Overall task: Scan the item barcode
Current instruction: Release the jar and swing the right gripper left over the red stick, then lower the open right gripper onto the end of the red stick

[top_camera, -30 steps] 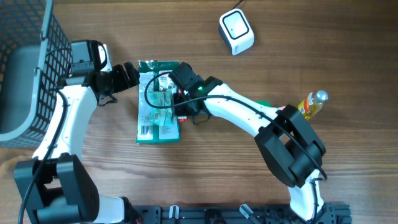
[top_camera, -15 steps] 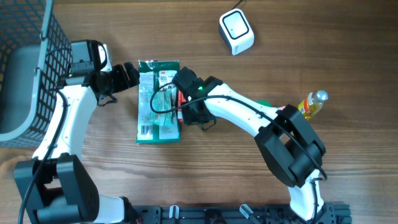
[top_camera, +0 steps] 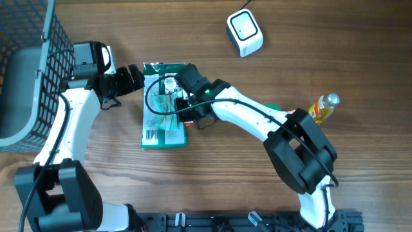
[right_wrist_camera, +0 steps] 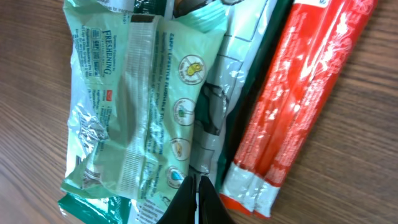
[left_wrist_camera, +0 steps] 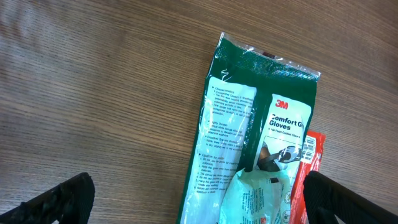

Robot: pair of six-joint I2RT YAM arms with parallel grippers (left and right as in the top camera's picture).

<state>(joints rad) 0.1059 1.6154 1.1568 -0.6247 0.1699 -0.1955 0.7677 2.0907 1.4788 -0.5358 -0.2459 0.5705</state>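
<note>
Gloves pack part-hidden, rt claw shut

The overhead camera looks straight down on the whole wooden table from afar. The left wrist camera looks down at close range on the top end of the green glove packet. The right wrist camera sits closer still over the pale sachet and red packet. All three views share this pile.

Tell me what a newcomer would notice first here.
A pile in the middle: a green glove pack, a pale packet on it, a red packet alongside. The right arm's shut fingers meet at the pale packet's edge. A white scanner sits apart, farther back.
</note>
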